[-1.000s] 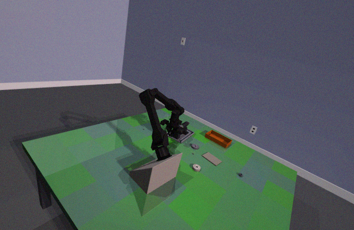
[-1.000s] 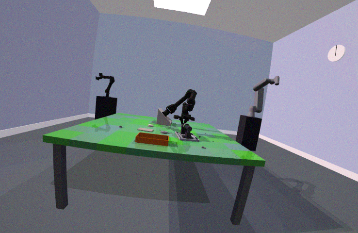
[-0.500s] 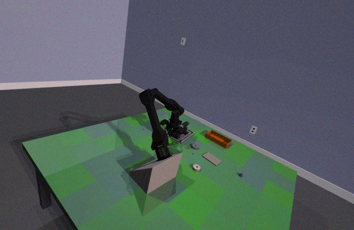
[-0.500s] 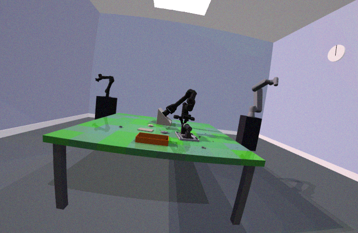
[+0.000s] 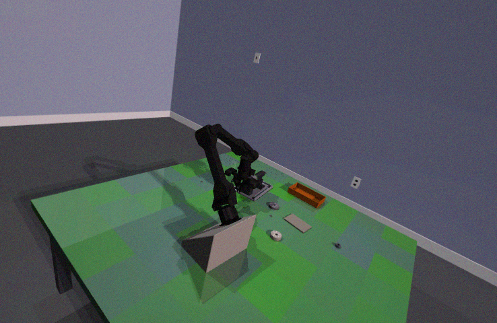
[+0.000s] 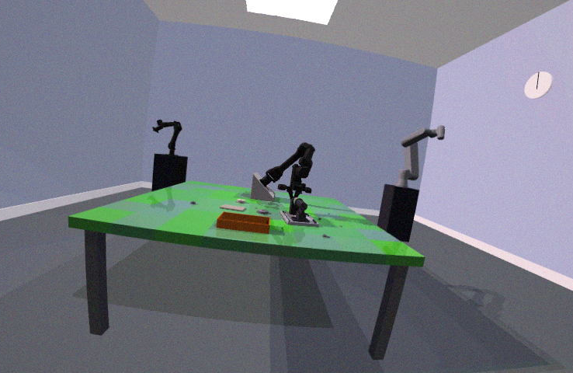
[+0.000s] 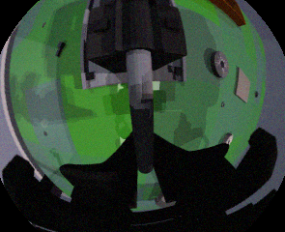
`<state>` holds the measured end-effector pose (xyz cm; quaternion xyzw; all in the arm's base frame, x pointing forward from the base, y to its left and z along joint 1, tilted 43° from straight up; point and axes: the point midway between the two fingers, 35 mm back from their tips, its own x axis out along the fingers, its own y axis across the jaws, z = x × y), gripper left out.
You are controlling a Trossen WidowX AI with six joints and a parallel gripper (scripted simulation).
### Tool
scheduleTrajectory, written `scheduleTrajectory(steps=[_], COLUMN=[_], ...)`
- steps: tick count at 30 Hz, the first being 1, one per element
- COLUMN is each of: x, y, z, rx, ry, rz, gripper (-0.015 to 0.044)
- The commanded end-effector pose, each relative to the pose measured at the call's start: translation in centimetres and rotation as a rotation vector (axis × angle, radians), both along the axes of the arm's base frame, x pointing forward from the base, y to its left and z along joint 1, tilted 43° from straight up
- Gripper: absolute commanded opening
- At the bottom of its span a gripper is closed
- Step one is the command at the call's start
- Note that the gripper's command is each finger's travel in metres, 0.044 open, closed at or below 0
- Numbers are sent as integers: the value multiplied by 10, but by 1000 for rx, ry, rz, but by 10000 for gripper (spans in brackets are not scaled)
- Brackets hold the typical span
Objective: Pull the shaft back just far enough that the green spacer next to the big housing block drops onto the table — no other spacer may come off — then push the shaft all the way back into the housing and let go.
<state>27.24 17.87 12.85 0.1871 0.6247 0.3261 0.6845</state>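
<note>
The dark housing block [image 7: 132,34] [image 6: 300,207] stands on a grey base plate [image 7: 110,79] [image 6: 314,223] in the back part of the table. The shaft [image 7: 140,77] runs out of the block towards the wrist camera, light grey near the block and dark farther out. My gripper [image 7: 140,133] [image 6: 294,196] is open around the shaft's dark outer part, which lies between the two black fingertips. The shaft's inner end is hidden in the block. I cannot make out the green spacer or tell the other spacers apart in these dim views.
An orange tray [image 5: 314,199] [image 6: 243,223] stands beside the base plate. A grey disc [image 5: 271,206] [image 7: 217,70], a tan flat plate [image 5: 297,223] [image 7: 242,85] and a white ring [image 5: 275,238] lie nearer the arm's grey wedge mount [image 5: 232,243]. A small dark part [image 5: 337,245] lies farther right.
</note>
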Motion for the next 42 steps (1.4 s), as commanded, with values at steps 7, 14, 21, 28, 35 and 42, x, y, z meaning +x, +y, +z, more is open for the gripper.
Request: scheduleTrajectory(steps=[7, 14, 21, 28, 35, 42], x=[-2, -3, -3, -4, -5, -5], y=[0, 0, 0, 0, 0, 0], z=[0, 0, 0, 0, 0, 0], rx=[1, 1, 1, 1, 1, 1], ry=[2, 2, 2, 2, 2, 2], rz=[1, 1, 1, 1, 1, 1], gripper=[0, 0, 0, 0, 0, 0])
